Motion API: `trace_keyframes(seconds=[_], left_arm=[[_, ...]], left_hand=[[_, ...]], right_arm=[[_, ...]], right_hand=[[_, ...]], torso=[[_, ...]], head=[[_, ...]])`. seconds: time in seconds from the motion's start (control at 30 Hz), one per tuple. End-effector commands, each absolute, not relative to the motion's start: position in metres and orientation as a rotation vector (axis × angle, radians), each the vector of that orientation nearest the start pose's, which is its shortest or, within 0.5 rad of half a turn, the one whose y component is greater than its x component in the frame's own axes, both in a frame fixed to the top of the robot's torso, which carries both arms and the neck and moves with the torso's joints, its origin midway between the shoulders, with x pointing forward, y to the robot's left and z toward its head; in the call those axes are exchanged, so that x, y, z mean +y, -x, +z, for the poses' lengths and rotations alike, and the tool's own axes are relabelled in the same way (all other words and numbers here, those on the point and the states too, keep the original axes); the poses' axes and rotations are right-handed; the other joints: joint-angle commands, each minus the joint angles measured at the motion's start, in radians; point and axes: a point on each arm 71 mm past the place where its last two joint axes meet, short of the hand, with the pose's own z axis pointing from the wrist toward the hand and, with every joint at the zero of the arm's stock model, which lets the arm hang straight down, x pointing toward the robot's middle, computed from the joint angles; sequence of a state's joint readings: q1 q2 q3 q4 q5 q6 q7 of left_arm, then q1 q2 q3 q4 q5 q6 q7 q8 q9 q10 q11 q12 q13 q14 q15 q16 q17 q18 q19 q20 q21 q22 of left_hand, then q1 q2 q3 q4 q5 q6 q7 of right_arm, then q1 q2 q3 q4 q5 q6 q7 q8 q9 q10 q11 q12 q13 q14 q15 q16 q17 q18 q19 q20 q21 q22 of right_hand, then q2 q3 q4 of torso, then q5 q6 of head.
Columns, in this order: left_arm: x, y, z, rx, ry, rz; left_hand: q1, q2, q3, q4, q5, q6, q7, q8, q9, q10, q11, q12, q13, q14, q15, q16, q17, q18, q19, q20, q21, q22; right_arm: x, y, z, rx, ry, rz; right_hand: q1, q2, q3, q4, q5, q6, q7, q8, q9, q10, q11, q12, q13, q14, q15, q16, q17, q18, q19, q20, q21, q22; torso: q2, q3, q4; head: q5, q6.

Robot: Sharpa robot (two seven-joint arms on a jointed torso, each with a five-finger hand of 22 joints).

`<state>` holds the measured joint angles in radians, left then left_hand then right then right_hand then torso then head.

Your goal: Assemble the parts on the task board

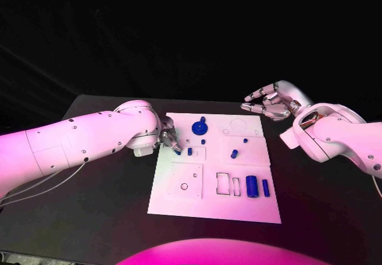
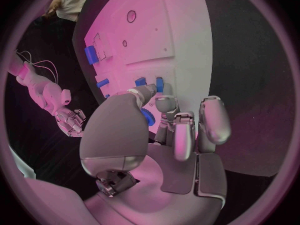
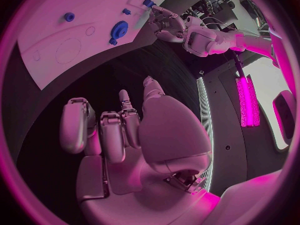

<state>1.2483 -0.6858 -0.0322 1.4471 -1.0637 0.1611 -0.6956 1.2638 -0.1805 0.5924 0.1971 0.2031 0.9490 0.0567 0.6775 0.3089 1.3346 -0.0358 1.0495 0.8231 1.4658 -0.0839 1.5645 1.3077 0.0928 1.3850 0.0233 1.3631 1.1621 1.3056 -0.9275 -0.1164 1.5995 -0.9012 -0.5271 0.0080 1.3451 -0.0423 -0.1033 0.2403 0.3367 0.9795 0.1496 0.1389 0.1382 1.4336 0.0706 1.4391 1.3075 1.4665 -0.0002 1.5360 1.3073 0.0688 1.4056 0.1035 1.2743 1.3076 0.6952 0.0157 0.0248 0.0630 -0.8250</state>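
Note:
The white task board (image 1: pixel 215 207) lies in the middle of the black table. My left hand (image 1: pixel 169 138) is over the board's left edge and pinches a small blue part (image 2: pixel 147 116) between thumb and a finger. Right beside its fingertips a small blue peg (image 1: pixel 189 151) stands in the board. A blue gear (image 1: pixel 199 128) sits near the board's far edge. Two more small blue pieces (image 1: pixel 234 154) stand mid-board. A blue cylinder (image 1: pixel 251 186) and a thinner blue bar (image 1: pixel 265 187) lie towards the near right. My right hand (image 1: pixel 270 102) hovers beyond the board's far right corner, fingers apart, holding nothing.
The board has empty outlined slots (image 1: pixel 228 184) next to the cylinder and a round hole (image 1: pixel 184 186) at the near left. A faint circle (image 1: pixel 238 125) marks the far right of the board. Bare black table (image 1: pixel 95 210) surrounds the board.

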Motion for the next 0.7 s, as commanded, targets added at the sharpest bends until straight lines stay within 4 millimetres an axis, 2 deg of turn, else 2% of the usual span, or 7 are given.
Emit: trace_keyframes(seconds=[0.03, 0.7], left_arm=[[0.1661, -0.4928, -0.2137, 2.396, 0.159, -0.265], [0.1638, -0.4933, -0.2155, 2.413, 0.145, -0.244]], left_hand=[[0.003, 0.008, 0.097, -0.092, 0.001, 0.024, -0.02, 0.002, 0.001, 0.006, -0.001, 0.003, 0.001, 0.104, -0.005, 0.005, 0.261, -0.01, 0.009, -0.001, 0.006, 0.001], [-0.043, 0.001, 0.096, -0.087, -0.003, 0.038, -0.028, 0.011, 0.008, 0.024, -0.006, 0.025, 0.03, 0.105, -0.009, 0.006, 0.263, -0.012, 0.013, -0.003, 0.011, 0.012]], right_arm=[[-0.2294, -0.4822, -0.1498, 1.555, -0.349, 0.896], [-0.2289, -0.4812, -0.1497, 1.557, -0.348, 0.898]], right_hand=[[-0.003, 0.003, -0.005, -0.003, 0.003, 0.001, -0.004, 0.006, 0.0, 0.001, -0.007, 0.0, 0.113, 0.084, -0.008, -0.004, 0.183, 0.005, -0.003, -0.006, -0.005, 0.035], [-0.003, 0.003, -0.005, -0.003, 0.003, 0.001, -0.004, 0.006, 0.0, 0.001, -0.007, 0.0, 0.113, 0.084, -0.008, -0.004, 0.183, 0.005, -0.003, -0.006, -0.005, 0.035]], torso=[[0.0, 0.0003, -0.0005], [0.0, -0.0002, 0.0007]], head=[[-0.001, -0.001], [-0.006, -0.003]])
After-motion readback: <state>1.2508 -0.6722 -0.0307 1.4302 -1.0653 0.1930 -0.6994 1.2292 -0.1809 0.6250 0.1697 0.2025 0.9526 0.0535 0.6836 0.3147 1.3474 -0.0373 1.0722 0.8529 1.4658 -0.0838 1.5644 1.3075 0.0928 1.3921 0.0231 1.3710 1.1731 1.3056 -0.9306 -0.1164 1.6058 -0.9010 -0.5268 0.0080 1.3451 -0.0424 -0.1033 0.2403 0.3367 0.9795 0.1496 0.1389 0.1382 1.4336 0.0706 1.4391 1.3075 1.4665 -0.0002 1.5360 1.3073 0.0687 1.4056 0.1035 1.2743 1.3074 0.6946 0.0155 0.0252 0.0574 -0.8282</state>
